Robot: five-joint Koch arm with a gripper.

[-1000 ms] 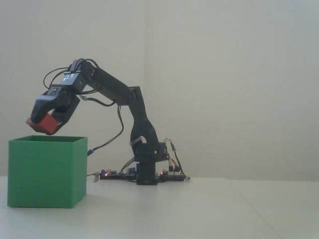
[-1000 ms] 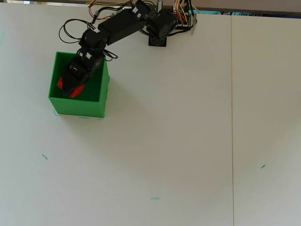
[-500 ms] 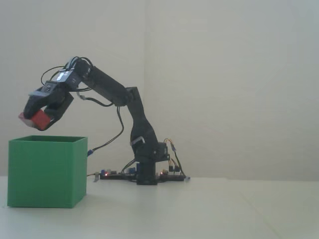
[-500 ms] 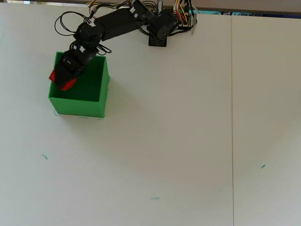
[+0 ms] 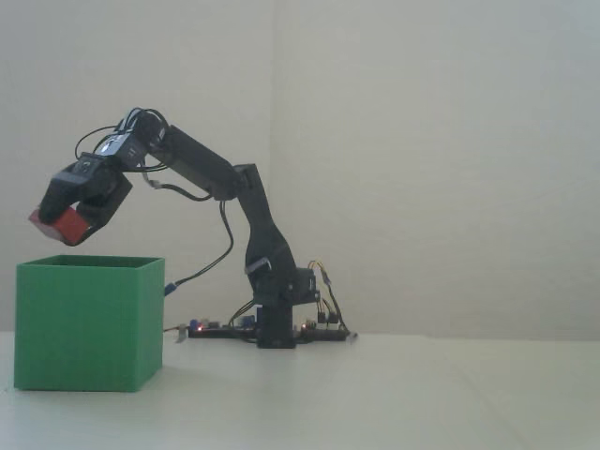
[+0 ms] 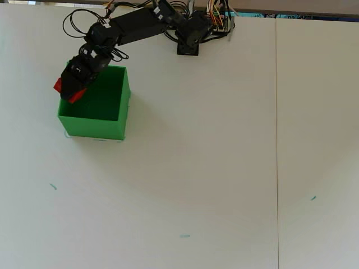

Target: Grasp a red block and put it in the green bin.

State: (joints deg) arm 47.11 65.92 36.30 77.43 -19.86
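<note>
The green bin (image 5: 89, 323) stands on the white table at the left of the fixed view; in the overhead view it is the open green box (image 6: 95, 126) at the upper left. My gripper (image 5: 64, 220) is shut on the red block (image 5: 67, 227) and holds it in the air a little above the bin's rim, tilted down. In the overhead view the gripper (image 6: 68, 89) and the red block (image 6: 76, 96) hang over the bin's far left corner, the block sticking out on both sides of the jaws.
The arm's base (image 5: 277, 328) with its wiring and board stands behind and right of the bin; in the overhead view the base (image 6: 188, 42) is at the table's top edge. A seam (image 6: 276, 140) runs down the table's right part.
</note>
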